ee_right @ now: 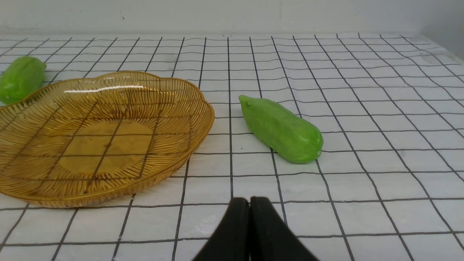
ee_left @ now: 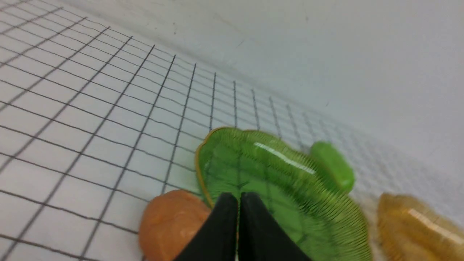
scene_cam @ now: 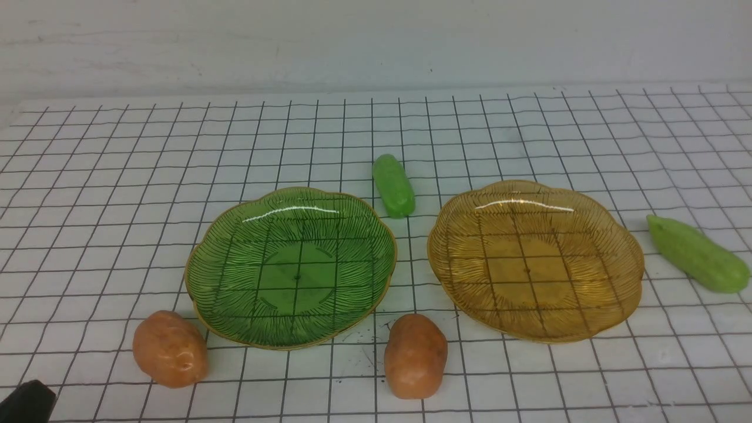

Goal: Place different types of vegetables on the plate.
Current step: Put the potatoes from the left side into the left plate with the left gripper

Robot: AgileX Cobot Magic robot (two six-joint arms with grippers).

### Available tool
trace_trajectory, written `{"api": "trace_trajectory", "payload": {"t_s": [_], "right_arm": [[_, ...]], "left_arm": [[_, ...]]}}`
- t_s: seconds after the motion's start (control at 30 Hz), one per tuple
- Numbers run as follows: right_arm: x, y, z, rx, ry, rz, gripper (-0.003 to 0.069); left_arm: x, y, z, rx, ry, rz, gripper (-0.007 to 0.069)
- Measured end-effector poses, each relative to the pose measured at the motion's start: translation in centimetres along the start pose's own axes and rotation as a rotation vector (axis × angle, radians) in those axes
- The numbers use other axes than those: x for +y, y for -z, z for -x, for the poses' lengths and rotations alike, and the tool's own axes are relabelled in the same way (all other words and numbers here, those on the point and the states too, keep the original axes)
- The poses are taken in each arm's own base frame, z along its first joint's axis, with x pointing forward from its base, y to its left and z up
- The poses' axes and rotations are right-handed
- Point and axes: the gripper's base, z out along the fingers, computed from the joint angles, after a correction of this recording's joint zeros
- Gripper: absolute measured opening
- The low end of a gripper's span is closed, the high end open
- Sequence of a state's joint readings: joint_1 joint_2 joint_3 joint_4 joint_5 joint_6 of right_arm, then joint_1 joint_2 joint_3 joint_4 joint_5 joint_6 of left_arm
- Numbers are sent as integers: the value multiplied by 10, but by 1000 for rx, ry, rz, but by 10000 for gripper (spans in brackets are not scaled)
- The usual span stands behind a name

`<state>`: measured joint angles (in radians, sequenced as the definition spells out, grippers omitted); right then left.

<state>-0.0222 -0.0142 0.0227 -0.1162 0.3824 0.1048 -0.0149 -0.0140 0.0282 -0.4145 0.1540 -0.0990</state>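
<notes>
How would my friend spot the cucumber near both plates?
Find the green plate and the yellow plate side by side on the checked table. This cucumber lies by the gap between them, on the far side. The other cucumber lies right of the yellow plate alone.

**Three cameras, one worktop**

The front view looks forward and down from between the arms. It is far enough back to take in the worktop (scene_cam: 117, 176), the green plate (scene_cam: 235, 235), the amber plate (scene_cam: 470, 223) and the back wall (scene_cam: 376, 41). The left wrist view sits low, close and tilted behind the left claw (ee_left: 238, 197), facing across the green plate toward the wall. The right wrist view sits low and level behind the right claw (ee_right: 249, 203), facing the amber plate. All three views share the amber plate and the mid cucumber (scene_cam: 393, 185). Front and left wrist views share the green plate and the left potato (ee_left: 170, 224). Front and right wrist views share the right cucumber (ee_right: 281, 128).
</notes>
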Motion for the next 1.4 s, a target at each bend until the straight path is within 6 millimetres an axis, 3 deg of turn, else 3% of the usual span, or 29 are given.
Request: {"api": "trace_trajectory", "payload": {"t_s": [0.17, 0.5, 0.57, 0.6, 0.67, 0.73, 0.77, 0.8, 0.9, 1.03, 1.1, 1.17, 1.4], "right_arm": [[0, 0, 0, 0, 0, 0, -14], [1, 0, 1, -9, -56, 13, -14], [4, 0, 4, -55, -235, 51, -14], [4, 0, 4, -60, -247, 55, -14], [6, 1, 13, -142, -501, 101, -14], [5, 1, 17, -185, -638, 122, -14], [5, 2, 18, -188, -670, 127, -14], [4, 2, 21, -217, -769, 140, -14], [3, 3, 23, -240, -888, 154, -14], [3, 3, 23, -245, -916, 157, -14], [3, 3, 24, -248, -917, 156, -14], [3, 3, 24, -248, -922, 157, -14], [13, 6, 25, -88, -875, 209, -14]], "left_arm": [[-2, 0, 1, -13, 165, -23, -8], [-5, 2, 17, -142, 235, -45, -8], [-23, 11, 44, -184, 178, -103, -8], [-23, 11, 43, -175, 171, -102, -8], [-47, 16, 68, -92, 57, -139, -8], [-61, 15, 82, 19, -21, -145, -8], [-60, 11, 80, 59, -25, -133, -8], [-72, 7, 92, 163, -78, -131, -8], [-81, -22, 98, 591, -146, -56, -8], [-73, -64, 93, 963, -192, 62, -8], [-69, -76, 90, 1018, -200, 91, -8], [-59, -104, 84, 1113, -219, 153, -8], [-44, -138, 71, 1160, -211, 229, -8]]}}
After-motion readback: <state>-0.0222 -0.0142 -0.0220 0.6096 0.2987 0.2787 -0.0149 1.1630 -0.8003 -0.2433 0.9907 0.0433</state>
